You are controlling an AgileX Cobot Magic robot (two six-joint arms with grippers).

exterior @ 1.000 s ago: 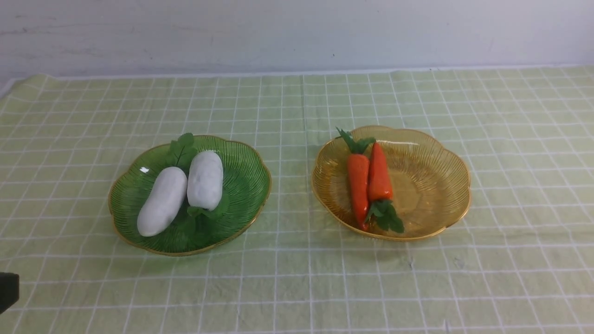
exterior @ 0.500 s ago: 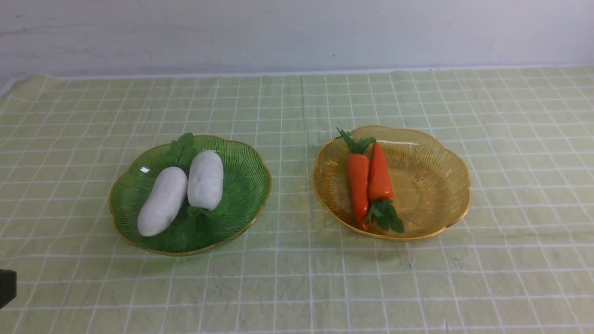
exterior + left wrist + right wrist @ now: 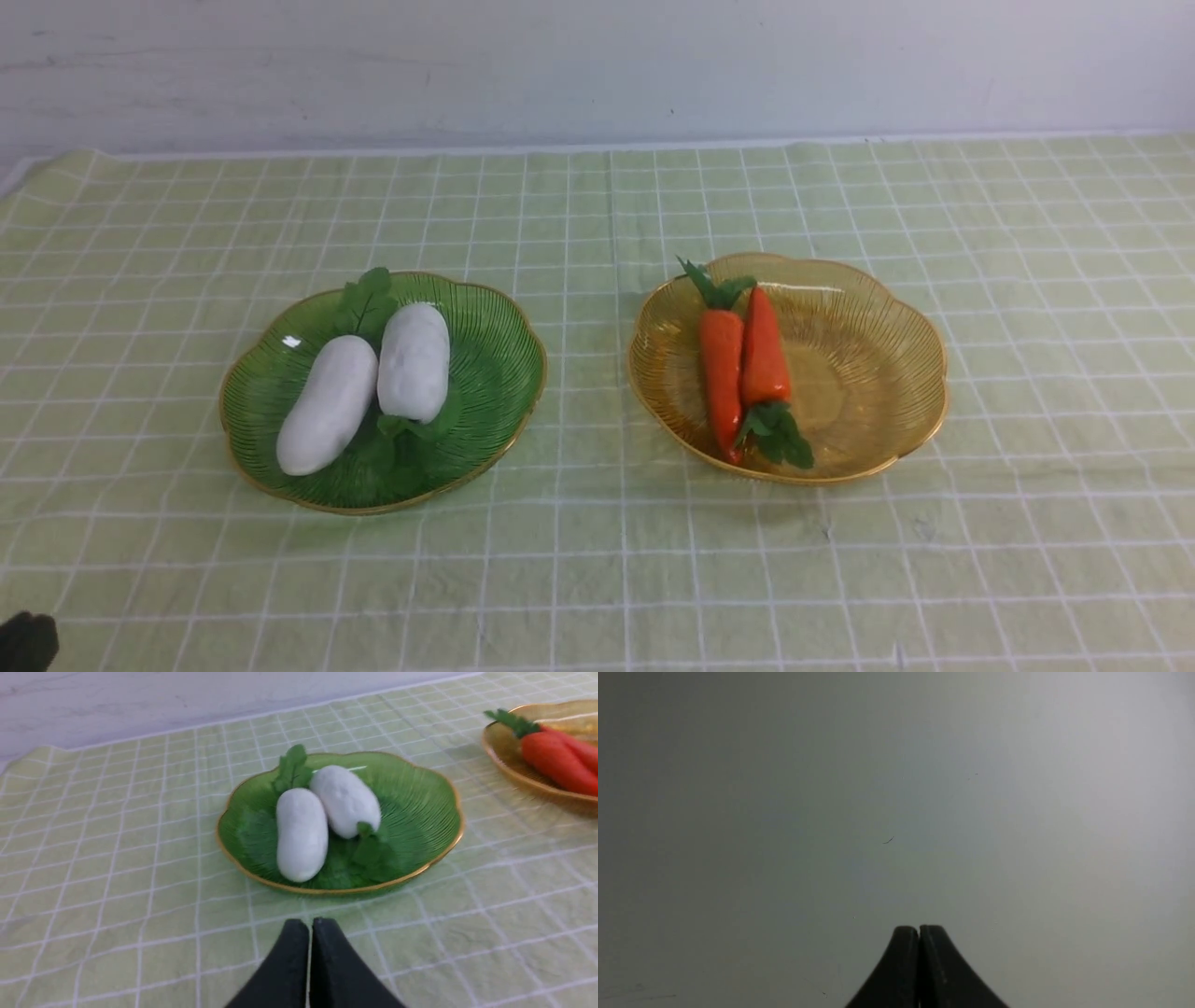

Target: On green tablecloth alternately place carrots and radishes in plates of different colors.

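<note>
On the green tablecloth point(image 3: 597, 560) stand two scalloped plates. The green plate point(image 3: 495, 392) at the left holds two white radishes point(image 3: 327, 415) point(image 3: 413, 362) side by side. The amber plate point(image 3: 868, 373) at the right holds two orange carrots point(image 3: 721, 373) point(image 3: 764, 350) lying against each other. My left gripper point(image 3: 310, 924) is shut and empty, low over the cloth in front of the green plate point(image 3: 420, 807) and its radishes point(image 3: 301, 833); in the front view only a dark tip point(image 3: 26, 642) shows at the lower left corner. My right gripper point(image 3: 919, 930) is shut, with nothing in it, facing a plain grey surface.
A pale wall point(image 3: 597, 65) rises behind the table's far edge. The cloth lies slightly wrinkled around both plates. The amber plate's edge and carrots point(image 3: 556, 756) show at the side of the left wrist view.
The dark tip of my left gripper has sunk lower in the front view's lower left corner. Plates, radishes and carrots have not moved.
</note>
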